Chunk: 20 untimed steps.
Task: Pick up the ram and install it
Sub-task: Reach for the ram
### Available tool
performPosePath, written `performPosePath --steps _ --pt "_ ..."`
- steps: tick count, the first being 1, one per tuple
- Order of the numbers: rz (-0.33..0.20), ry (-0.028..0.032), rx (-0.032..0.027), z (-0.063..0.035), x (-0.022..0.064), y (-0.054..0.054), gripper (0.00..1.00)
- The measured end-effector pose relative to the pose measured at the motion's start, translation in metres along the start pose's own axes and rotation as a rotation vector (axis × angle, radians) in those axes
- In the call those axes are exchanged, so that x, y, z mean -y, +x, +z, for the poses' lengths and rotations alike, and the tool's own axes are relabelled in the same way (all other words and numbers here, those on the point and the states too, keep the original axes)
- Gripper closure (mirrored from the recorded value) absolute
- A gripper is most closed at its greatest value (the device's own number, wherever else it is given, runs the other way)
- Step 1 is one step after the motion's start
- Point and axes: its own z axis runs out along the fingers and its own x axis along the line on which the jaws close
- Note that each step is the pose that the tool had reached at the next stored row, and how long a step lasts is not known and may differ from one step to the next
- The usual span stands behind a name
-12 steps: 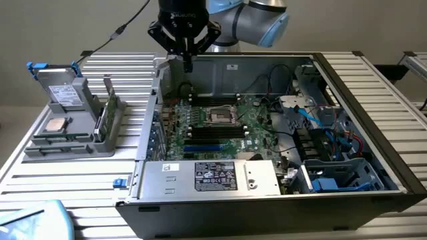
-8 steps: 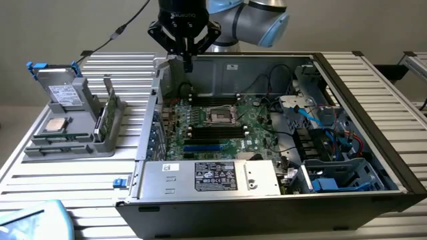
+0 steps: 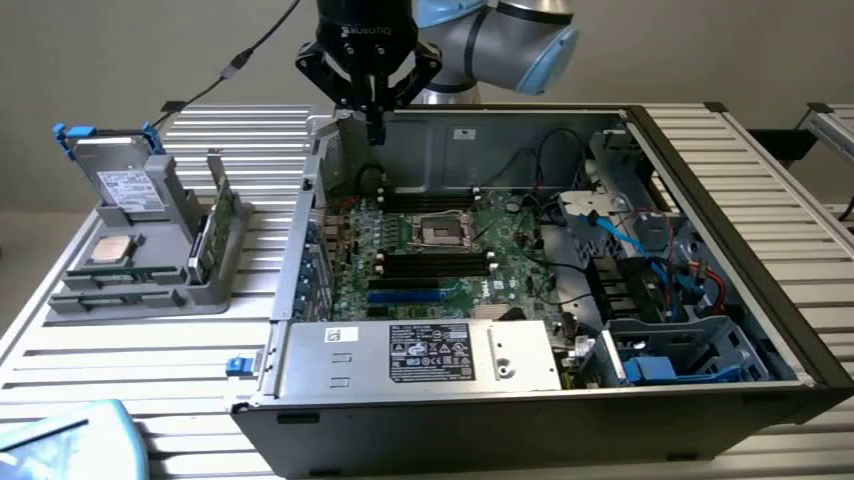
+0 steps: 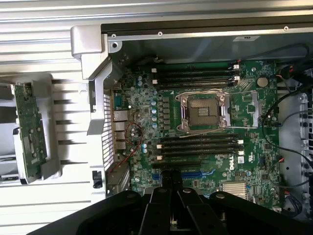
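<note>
Open computer case (image 3: 534, 140) is lying on its side on the slatted metal table (image 3: 120, 360), with the green motherboard (image 3: 501, 250) facing up inside and the CPU socket (image 3: 438, 234) sitting near its middle. A grey labelled power supply (image 3: 427, 355) is sitting along the near edge, and blue and red cables (image 3: 674, 265) are running through the bays at the exterior view's right. A grey fixture tray (image 3: 147, 295) is sitting beside the case at the exterior view's left, carrying a silver labelled hard drive (image 3: 127, 188) leaning at the back and a square silver processor chip (image 3: 114, 250) lying flat.

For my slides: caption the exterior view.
Shut gripper hovers over the open computer's motherboard; ram stands in its grey holder.
</note>
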Motion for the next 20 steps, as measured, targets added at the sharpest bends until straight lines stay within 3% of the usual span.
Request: performPosePath --steps 3,6,10,13,16,20 --pt "0.0 0.0002 -0.0022 -0.0001 0.0001 0.002 0.9" --pt "0.001 -0.0003 -0.0115 -0.0001 0.0001 0.013 0.9" --pt "0.002 0.0009 -0.0326 0.0004 -0.0002 0.028 0.9" --pt "0.002 0.0016 -0.0419 0.0012 0.0001 0.041 0.9" --pt "0.002 0.0019 -0.047 0.0026 0.0006 0.055 0.9" --pt "0.002 0.002 -0.0488 0.006 0.0016 0.073 0.9"
